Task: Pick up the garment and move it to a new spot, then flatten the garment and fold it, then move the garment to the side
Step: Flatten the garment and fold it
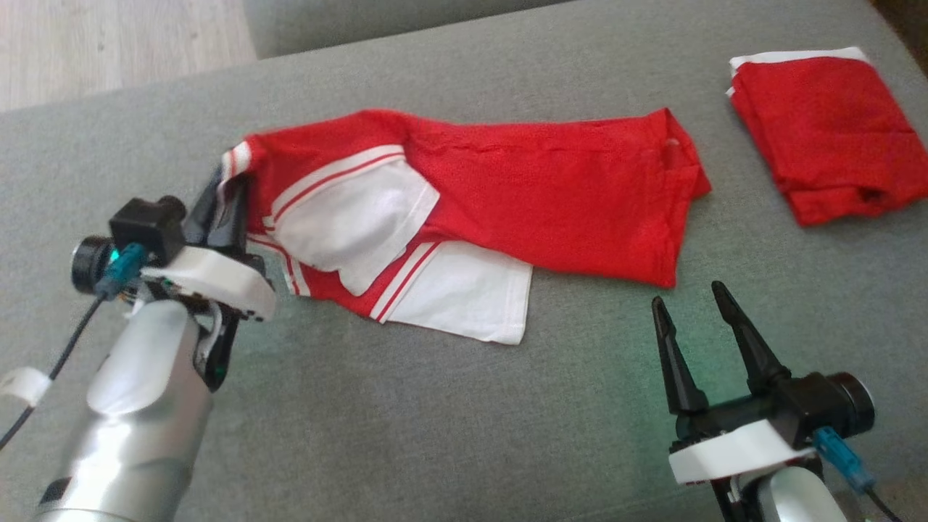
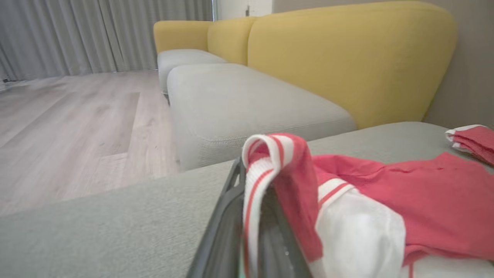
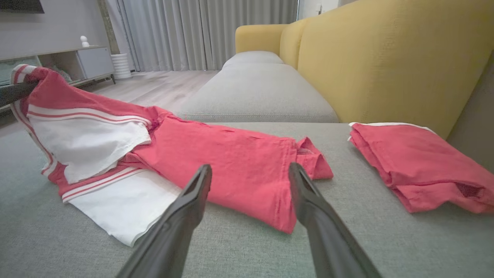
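Pinching striped hem of red-and-white fabric garment (image 1: 551, 188) in clamped jaws, left gripper (image 1: 223, 190) likely readied flattening; right gripper (image 1: 687, 293) hovered, jaws apart.

The garment (image 1: 551, 196) lies across the middle of the seat cushion (image 1: 406, 406), with its left end between the fingers of the left gripper (image 1: 225, 194). The folded garment (image 1: 826, 138) lies behind and right of it, apart. The right gripper (image 1: 687, 293) stands before the garment's right end. The floor (image 1: 109, 43) lies behind, at left.
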Tool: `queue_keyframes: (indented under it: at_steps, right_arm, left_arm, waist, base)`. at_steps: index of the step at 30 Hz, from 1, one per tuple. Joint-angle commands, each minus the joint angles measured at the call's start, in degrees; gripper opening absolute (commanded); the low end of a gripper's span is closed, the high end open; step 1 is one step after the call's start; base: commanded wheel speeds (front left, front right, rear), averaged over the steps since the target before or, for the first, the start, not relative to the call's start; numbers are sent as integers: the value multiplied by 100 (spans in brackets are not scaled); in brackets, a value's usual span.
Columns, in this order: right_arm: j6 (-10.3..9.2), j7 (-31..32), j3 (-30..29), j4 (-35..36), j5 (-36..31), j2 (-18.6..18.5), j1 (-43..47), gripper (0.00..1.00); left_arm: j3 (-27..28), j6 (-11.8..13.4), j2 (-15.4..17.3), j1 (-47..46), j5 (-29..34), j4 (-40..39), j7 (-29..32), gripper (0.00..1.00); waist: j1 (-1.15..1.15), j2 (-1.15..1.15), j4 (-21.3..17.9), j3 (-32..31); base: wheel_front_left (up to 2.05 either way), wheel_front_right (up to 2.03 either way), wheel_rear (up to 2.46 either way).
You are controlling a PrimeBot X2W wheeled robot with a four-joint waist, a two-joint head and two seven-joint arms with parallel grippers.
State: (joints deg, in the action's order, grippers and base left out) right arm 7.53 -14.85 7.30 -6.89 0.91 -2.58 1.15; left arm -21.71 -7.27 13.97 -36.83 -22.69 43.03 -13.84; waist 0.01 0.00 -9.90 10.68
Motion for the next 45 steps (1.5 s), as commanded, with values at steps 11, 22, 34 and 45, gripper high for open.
queue_keyframes:
  at_steps: [11, 22, 34, 45]
  right_arm:
    - [-4, -15, 52, 169, -74, -39, -107, 100]
    - [-4, -15, 116, 146, -66, -39, -144, 100]
    - [-4, -15, 165, 151, -31, -60, -229, 100]
    - [-4, -15, 160, 148, -9, -48, -274, 100]
  left_arm:
    - [941, 1166, 0, 880, 669, -1690, -114, 100]
    - [200, 1161, -741, 2041, 1518, -2293, -115, 100]
    - [-236, 1099, -989, 1140, 1636, -435, 60, 100]
    - [-250, 1261, -1061, 704, 1454, 298, 174, 100]
  waist:
    - [-1, 0, 287, 25]
    - [-1, 0, 364, 73]
    - [-1, 0, 111, 270]
    - [-1, 0, 43, 344]
  base:
    - [0, 0, 0]
    - [0, 0, 0]
    - [0, 0, 0]
    - [0, 0, 0]
